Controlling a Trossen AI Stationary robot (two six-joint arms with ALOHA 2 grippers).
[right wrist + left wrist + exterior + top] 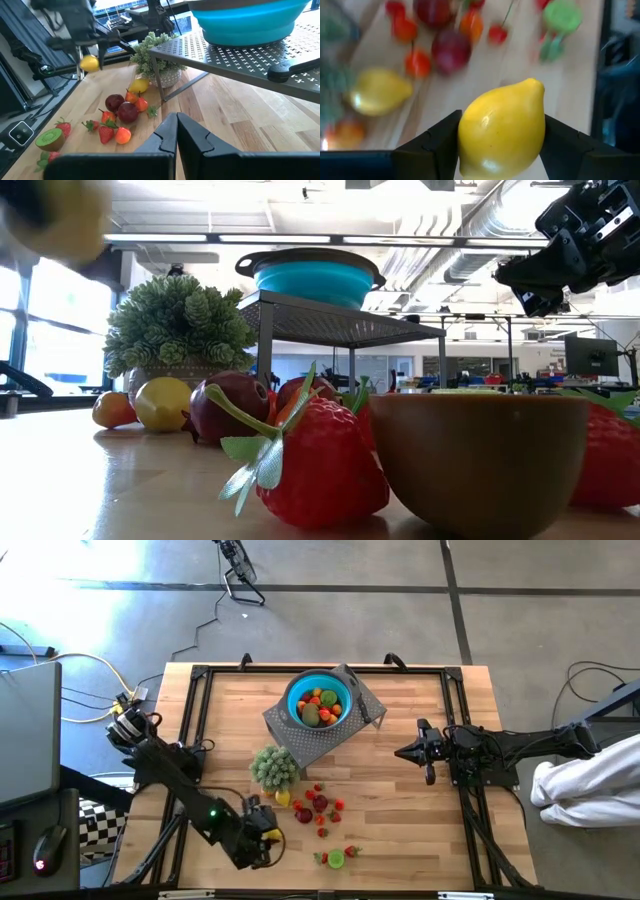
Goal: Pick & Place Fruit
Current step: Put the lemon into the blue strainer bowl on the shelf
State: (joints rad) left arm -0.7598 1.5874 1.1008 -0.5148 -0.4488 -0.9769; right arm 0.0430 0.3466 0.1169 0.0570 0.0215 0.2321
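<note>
My left gripper (268, 833) hangs near the table's front left, shut on a yellow lemon (502, 130), which shows lifted clear of the table in the right wrist view (90, 62). More fruit (315, 805) lies loose on the wood in front of it: a second lemon (377, 92), dark red plums, strawberries and a kiwi half (336, 858). The blue bowl (295, 690) with several fruits in it stands on a grey perforated stand (310, 745). My right gripper (405, 753) waits shut at the right, above the table, holding nothing. My left gripper pinches the lemon by its two opposite sides (465, 135) between its two fingers (437, 147). The fingers slant down from the table's left. The lemon is clear of the table, its pointed tip (535, 85) facing away from the gripper.
A potted green plant (273, 768) stands just left of the stand, between my left arm and the bowl. The stand's thin legs (157, 82) rise beside the loose fruit. A black frame (190, 720) runs along the table's edges. A person's white sleeve (590, 790) shows at the right.
</note>
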